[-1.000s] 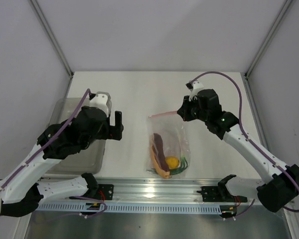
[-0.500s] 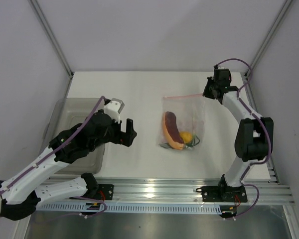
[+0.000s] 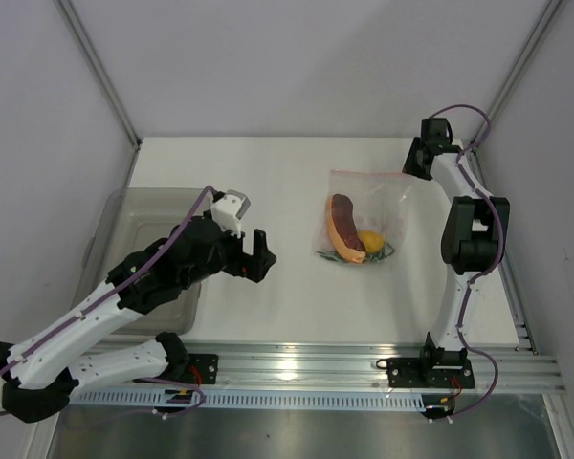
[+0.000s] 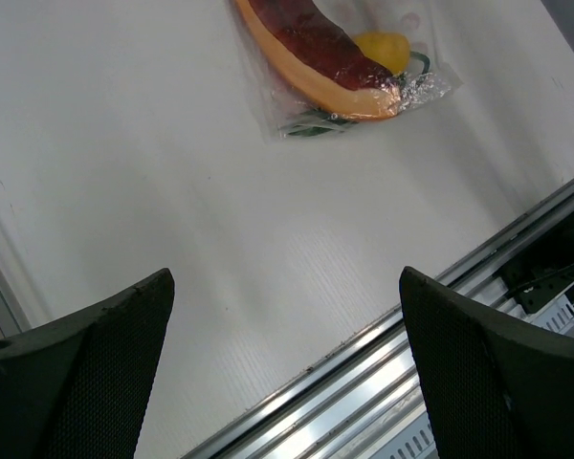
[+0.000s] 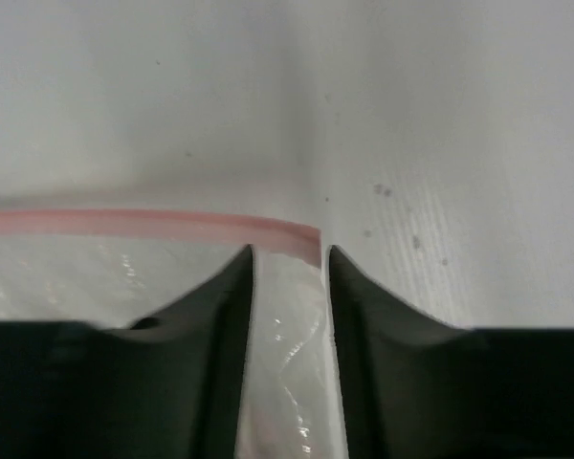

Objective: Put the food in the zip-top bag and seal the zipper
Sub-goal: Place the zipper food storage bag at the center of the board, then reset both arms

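The zip-top bag (image 3: 394, 196) lies flat just right of the table's centre. It holds the food: a dark red piece (image 3: 342, 211), an orange piece (image 3: 346, 241), a yellow lemon (image 3: 370, 239) and green stems (image 3: 385, 253). The zipper (image 3: 368, 173) runs along its far edge. My right gripper (image 3: 413, 172) is at the bag's far right corner. In the right wrist view its jaws (image 5: 289, 256) stand a little apart, with the bag corner (image 5: 287, 363) and the zipper's end (image 5: 287, 233) lying between them. My left gripper (image 3: 261, 255) is open and empty, left of the bag. The left wrist view (image 4: 287, 363) shows the bagged food (image 4: 316, 57) ahead.
A translucent grey bin (image 3: 124, 215) sits at the left edge, partly under my left arm. A metal rail (image 3: 297, 368) runs along the near edge and also shows in the left wrist view (image 4: 411, 325). The enclosure walls stand close behind my right gripper.
The bag with the food has moved from the near middle to just right of the table's centre, with my right gripper at its corner. My left gripper has moved right and slightly nearer.
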You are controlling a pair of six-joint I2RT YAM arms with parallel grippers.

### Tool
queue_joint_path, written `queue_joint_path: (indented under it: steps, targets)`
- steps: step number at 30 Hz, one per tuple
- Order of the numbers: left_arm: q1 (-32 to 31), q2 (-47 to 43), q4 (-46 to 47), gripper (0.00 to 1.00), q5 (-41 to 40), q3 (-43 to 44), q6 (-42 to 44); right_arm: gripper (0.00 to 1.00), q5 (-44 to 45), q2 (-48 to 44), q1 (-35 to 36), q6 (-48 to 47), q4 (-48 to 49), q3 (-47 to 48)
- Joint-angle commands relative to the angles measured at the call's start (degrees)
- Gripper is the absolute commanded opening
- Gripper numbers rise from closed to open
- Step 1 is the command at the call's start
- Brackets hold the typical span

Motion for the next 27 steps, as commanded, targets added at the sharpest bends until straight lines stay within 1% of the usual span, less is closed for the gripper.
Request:
queue_joint_path:
  steps: [1,2,5,9,11,12,14,15,16,18,19,21,22,23,24,25,26,27]
  targets:
    - [0.50,0.60,3.10,0.99,1.33,-0.67,0.71,0.45,2.10,-2.11,0.43,-1.76,-1.51,2.86]
    - [0.59,1.13,3.20,0.99,1.33,-0.49,0.44,0.55,2.72,-3.77,0.43,-1.67,-1.86,2.60]
    - [1.55,2.71,2.67,0.99,2.20,0.21,-0.17,0.99,5.09,-7.03,1.74,-0.97,-2.83,0.84]
    - [2.78,3.42,2.58,1.00,3.44,0.39,-0.70,0.99,6.50,-14.22,3.94,1.75,-7.83,-2.32]
    - [3.31,3.51,2.58,0.99,3.70,0.39,-1.05,0.99,7.03,-17.22,6.04,3.51,-8.81,-6.62]
    - [3.83,3.42,2.49,1.00,3.70,0.22,-1.23,0.99,8.25,-20.71,7.01,4.39,-9.51,-10.55]
    - [4.63,3.16,2.58,1.00,3.70,-0.40,-2.10,0.99,9.83,-24.33,10.70,5.97,-10.39,-14.61]
    - [5.59,2.89,3.02,0.99,4.83,-1.01,-2.54,1.00,10.89,-28.01,12.19,8.59,-10.83,-18.98]
    - [6.29,2.72,3.37,0.99,5.54,-1.63,-3.07,0.99,11.68,-29.70,15.77,9.92,-11.01,-21.12]
    - [8.05,2.28,4.07,0.99,6.51,-2.51,-4.38,0.99,11.95,-34.60,20.18,13.25,-11.71,-26.99]
    - [8.58,2.10,4.25,0.99,7.56,-3.12,-4.83,1.00,12.21,-36.20,25.43,14.05,-11.62,-29.03]
    - [9.81,1.40,4.95,1.00,8.36,-3.82,-5.62,0.99,15.19,-39.80,30.99,15.72,-11.10,-32.90]
    - [9.99,1.14,5.04,0.99,8.27,-4.35,-6.32,0.99,16.42,-44.00,33.54,17.91,-10.14,-37.00]
    - [10.34,0.70,5.13,0.99,8.27,-4.79,-6.67,0.99,16.78,-46.21,38.18,19.15,-9.52,-39.13]
    - [10.43,0.17,5.13,0.99,8.27,-5.32,-7.11,0.99,16.70,-48.67,40.22,19.86,-8.38,-41.42]
    - [10.69,-1.31,5.22,1.00,8.36,-6.37,-7.99,0.99,16.70,-53.83,42.07,20.91,-6.46,-43.79]
    - [11.22,-2.20,5.22,1.00,9.06,-6.73,-8.43,0.99,16.61,-56.32,45.05,23.18,-5.48,-48.34]
    - [11.48,-3.16,6.35,1.00,10.02,-8.12,-9.22,1.00,16.18,-58.95,46.73,23.29,-3.82,-50.65]
